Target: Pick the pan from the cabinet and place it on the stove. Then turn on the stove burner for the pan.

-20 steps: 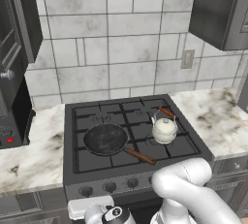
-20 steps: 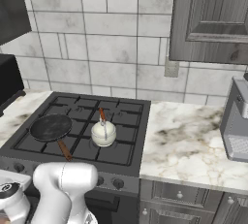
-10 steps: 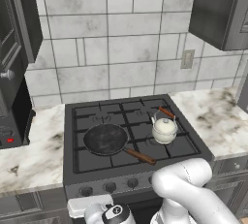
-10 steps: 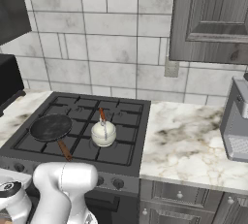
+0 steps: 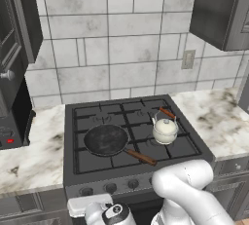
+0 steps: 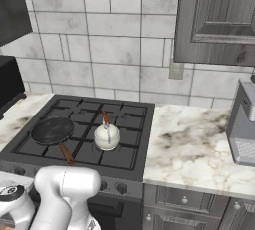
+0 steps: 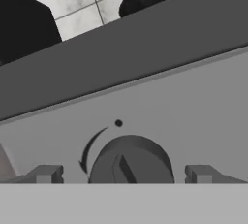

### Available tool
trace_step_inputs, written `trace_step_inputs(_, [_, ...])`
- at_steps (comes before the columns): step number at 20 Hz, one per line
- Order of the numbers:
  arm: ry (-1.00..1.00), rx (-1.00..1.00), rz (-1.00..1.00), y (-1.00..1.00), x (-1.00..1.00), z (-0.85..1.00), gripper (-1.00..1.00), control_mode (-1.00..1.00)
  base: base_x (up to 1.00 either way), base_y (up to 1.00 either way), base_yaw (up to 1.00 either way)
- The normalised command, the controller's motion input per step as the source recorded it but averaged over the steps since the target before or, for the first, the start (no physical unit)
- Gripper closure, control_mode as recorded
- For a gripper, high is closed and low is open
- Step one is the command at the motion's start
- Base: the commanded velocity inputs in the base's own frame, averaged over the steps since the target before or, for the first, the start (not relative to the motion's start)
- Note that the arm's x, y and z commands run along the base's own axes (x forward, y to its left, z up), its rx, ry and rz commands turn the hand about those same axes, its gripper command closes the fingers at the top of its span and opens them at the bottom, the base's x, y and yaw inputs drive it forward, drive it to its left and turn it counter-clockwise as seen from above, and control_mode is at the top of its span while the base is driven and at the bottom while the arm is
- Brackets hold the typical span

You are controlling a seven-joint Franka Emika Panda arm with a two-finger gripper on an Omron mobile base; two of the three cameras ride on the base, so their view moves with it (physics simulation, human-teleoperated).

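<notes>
The black pan rests on the stove over its front-left stove burner, which it covers. Its wooden handle points toward the front right. My gripper is low in front of the stove's front panel, open. Its two fingertips stand on either side of a round knob without touching it. The hand shows below the knob row. The grey wood-grain cabinet hangs at the upper right with its door shut.
A small white kettle sits on the front-right burner beside the pan. A black countertop oven stands at the left. A steel appliance stands on the marble counter at the right.
</notes>
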Motion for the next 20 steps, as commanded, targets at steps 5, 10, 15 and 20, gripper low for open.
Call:
trace_step_inputs(5, [0.0,0.05,0.0,0.04,0.07,-0.14,1.0,-1.0,0.0,0.0,0.0])
trace_step_inputs(10, [0.0,0.03,0.0,0.06,0.04,-0.12,1.0,-1.0,0.0,0.0,0.0])
trace_step_inputs(15, [0.0,-0.04,0.0,0.04,0.0,0.0,1.0,-1.0,0.0,0.0,0.0])
trace_step_inputs(20, [-0.01,-0.15,0.0,0.0,0.0,0.11,1.0,-1.0,0.0,0.0,0.0])
